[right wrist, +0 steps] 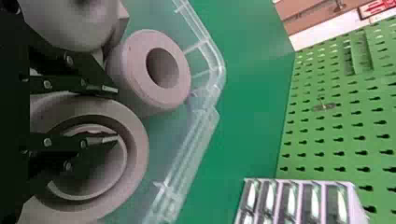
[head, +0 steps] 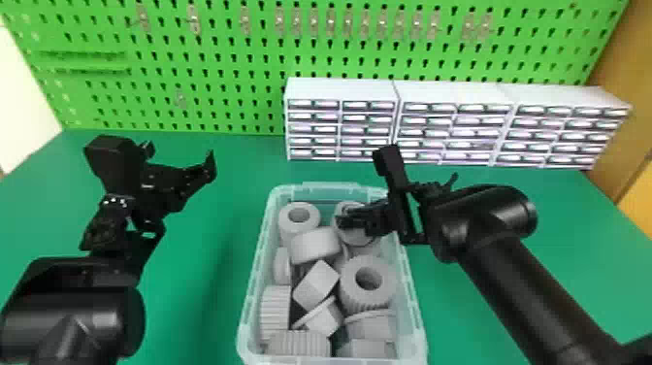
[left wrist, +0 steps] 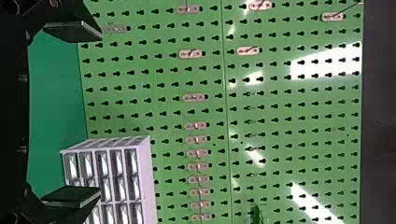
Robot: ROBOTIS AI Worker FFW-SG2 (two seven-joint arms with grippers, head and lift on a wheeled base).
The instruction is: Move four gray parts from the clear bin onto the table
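- We are looking down at a green table (head: 206,291), where a clear bin (head: 256,262) is sitting at the near middle, filled with gray parts lying at mixed angles.
- We are seeing, among those parts inside the bin, a ribbed ring (head: 349,289) toward the near right and an angular block (head: 310,284) beside it.
- We are holding the right gripper (head: 345,221) over the bin's far right corner, its fingers parted by a modest gap above a wide gray ring (right wrist: 93,106). One finger is lying over the hollow, the other just outside the rim; they seem to be straddling the wall, though we cannot tell whether they are touching it.
- We are seeing a smaller-looking gray ring (head: 310,221) leaning in the far left corner, near the wide one.
- We are keeping the left gripper (head: 180,153) above the table, left of the bin, spread wide and holding nothing.
- We are facing white drawer cabinets (head: 339,90) along the back, with a green pegboard (head: 218,63) standing behind them, carrying metal hooks (head: 195,22).
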